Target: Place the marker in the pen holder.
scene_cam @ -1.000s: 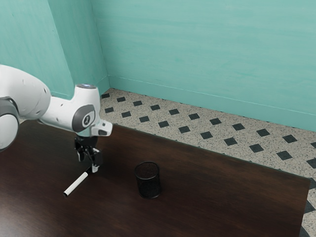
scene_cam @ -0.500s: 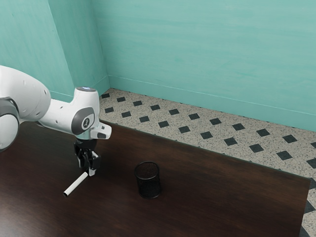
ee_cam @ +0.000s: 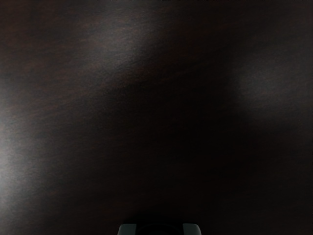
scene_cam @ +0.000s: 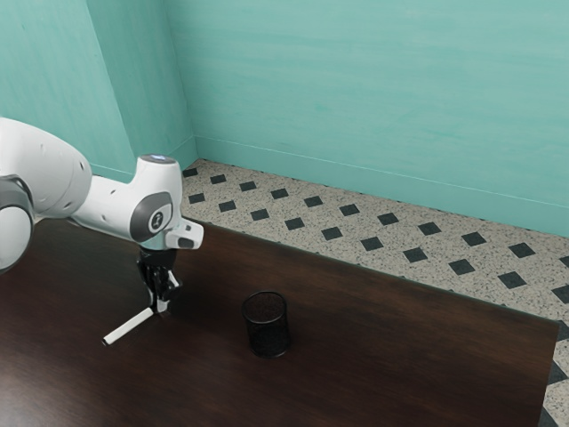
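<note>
The big dark table (scene_cam: 418,356) is under everything, and my white arm (scene_cam: 116,206) reaches in from the exterior view's left. My gripper (scene_cam: 159,304) is low, near the table top. I cannot tell if it is spread, squeezed or has hold of something. The black pen holder (scene_cam: 268,326) stands upright, well apart from my gripper, toward the exterior view's right and a bit nearer the front. The thin white marker (scene_cam: 130,326) is the smallest. It slants away from the bottom of my gripper, toward the exterior view's left and near side, outside the pen holder. I think the job now is getting a good hold on it. Next I should make sure I have it, lift it, tip it up and carry it over. Holding just one end could let it swing or slip.
</note>
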